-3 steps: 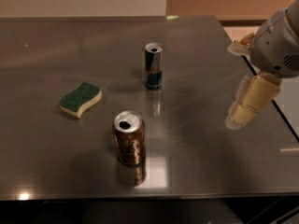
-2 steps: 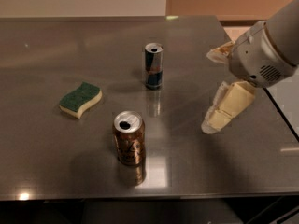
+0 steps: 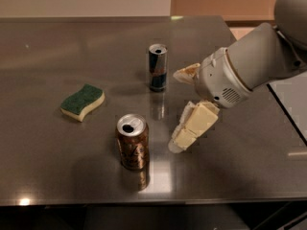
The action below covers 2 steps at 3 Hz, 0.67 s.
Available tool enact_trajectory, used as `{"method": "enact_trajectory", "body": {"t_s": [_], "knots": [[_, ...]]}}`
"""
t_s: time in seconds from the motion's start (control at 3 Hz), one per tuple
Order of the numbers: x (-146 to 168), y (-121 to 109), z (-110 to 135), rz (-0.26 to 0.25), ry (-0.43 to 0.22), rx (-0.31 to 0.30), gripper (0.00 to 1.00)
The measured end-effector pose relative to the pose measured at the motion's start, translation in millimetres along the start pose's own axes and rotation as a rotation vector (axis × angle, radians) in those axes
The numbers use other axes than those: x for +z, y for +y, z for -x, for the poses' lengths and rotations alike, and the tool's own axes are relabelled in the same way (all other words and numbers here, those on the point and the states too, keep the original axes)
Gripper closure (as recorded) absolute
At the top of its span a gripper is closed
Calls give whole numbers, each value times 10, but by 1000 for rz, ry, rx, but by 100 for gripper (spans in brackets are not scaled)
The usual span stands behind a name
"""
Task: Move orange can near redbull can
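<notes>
Hand [image 3: 176, 110] open, empty — moved left since earlier, now near orange can [image 3: 133, 143]; redbull can [image 3: 158, 67] unmoved.

tool [image 3: 175, 111] right of orange can [image 3: 133, 142], open gap between, redbull can [image 3: 158, 67] behind, sponge [image 3: 82, 101] well left

Arm [image 3: 259, 56]: cut off by top and rt edges. Gripper [image 3: 176, 110] sits just rt of orange can [image 3: 133, 143], jaws apart; upper finger [image 3: 186, 73] partly hidden behind wrist housing [image 3: 220, 80]. Lettering on orange can too small to read. Table [image 3: 57, 47]: left side cut by frame edge, rt portion hidden behind arm. Area under table too dark to tell.
</notes>
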<state>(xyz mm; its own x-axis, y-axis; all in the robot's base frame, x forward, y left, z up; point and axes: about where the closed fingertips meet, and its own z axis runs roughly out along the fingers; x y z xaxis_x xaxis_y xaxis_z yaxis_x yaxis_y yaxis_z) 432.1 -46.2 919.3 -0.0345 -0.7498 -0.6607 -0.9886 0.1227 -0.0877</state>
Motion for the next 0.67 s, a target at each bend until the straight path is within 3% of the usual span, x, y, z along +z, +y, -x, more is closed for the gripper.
{"method": "enact_trajectory", "body": {"t_s": [0.33, 0.67], "knots": [[346, 150, 197, 79, -85, -6, 0], [485, 211, 274, 112, -119, -8, 0]]}}
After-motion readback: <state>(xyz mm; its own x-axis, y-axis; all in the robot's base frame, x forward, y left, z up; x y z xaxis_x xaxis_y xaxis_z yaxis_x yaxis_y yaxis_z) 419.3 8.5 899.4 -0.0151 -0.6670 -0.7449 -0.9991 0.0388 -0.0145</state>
